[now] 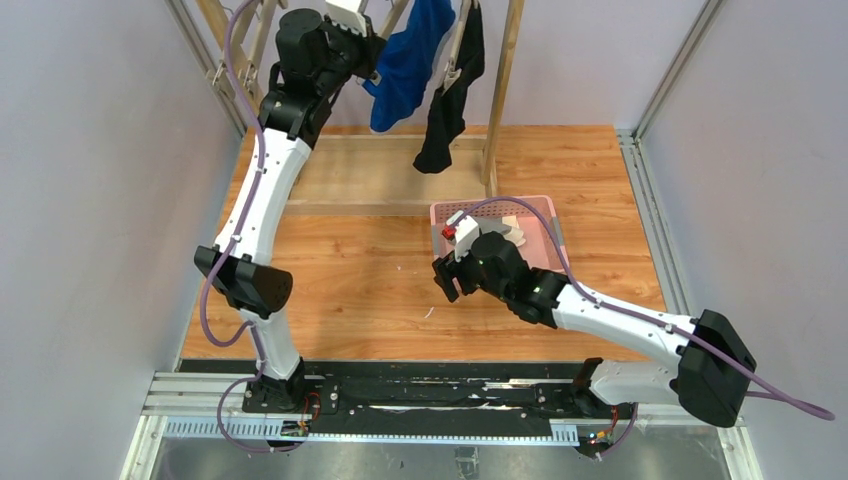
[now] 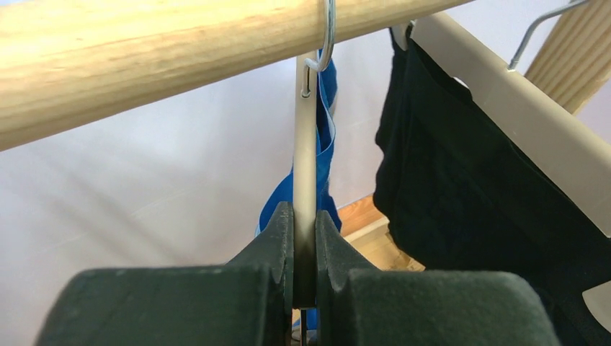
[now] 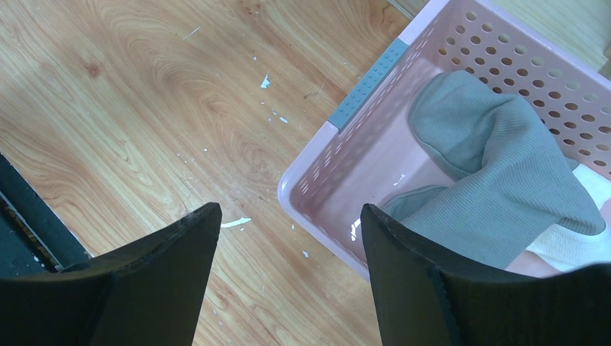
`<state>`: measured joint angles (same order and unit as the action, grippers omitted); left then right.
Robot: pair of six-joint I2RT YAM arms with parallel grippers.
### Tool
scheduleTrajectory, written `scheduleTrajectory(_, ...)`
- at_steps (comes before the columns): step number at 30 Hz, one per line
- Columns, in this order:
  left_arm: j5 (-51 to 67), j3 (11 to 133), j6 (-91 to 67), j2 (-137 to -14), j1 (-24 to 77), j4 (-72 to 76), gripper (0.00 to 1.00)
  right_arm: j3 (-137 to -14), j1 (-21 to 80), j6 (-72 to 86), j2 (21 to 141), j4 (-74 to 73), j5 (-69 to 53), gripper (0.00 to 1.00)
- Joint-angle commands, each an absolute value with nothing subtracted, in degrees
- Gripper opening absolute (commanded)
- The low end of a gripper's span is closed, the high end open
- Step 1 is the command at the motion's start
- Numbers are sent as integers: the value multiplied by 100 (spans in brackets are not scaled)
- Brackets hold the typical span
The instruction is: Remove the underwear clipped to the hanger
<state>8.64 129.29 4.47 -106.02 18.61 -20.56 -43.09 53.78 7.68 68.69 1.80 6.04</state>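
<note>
The blue underwear (image 1: 405, 60) and the black underwear (image 1: 448, 100) hang from beige hangers on the wooden rack at the back. My left gripper (image 1: 362, 48) is raised to the blue one's hanger. In the left wrist view my left gripper (image 2: 305, 225) is shut on that hanger's thin beige bar (image 2: 305, 158), with the blue underwear (image 2: 328, 137) behind it and the black underwear (image 2: 461, 187) to the right. The grey underwear (image 3: 490, 166) lies in the pink basket (image 3: 339, 155). My right gripper (image 3: 288, 238) is open and empty above the basket's near-left corner, also seen from above (image 1: 447, 275).
A wooden rod (image 2: 144, 65) carries the hangers' wire hooks. The rack's upright post (image 1: 500, 90) stands right of the black underwear. The pink basket (image 1: 548, 222) sits right of centre on the wooden floor. Grey walls close both sides.
</note>
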Motion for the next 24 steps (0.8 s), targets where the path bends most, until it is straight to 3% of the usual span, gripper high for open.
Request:
scheduleTrajectory(1, 451, 12912, 620, -10138, 1898, -1678, 0, -4260, 5502, 773, 6968, 362, 625, 73)
scheduleTrajectory(13, 279, 12559, 774, -9547, 1898, -1510, 0, -4197, 5511, 841, 6985, 430, 563, 73)
scheduleTrajectory(24, 329, 11150, 1130, -8694, 1898, -1787, 0, -4168, 5514, 857, 6926, 469, 519, 73)
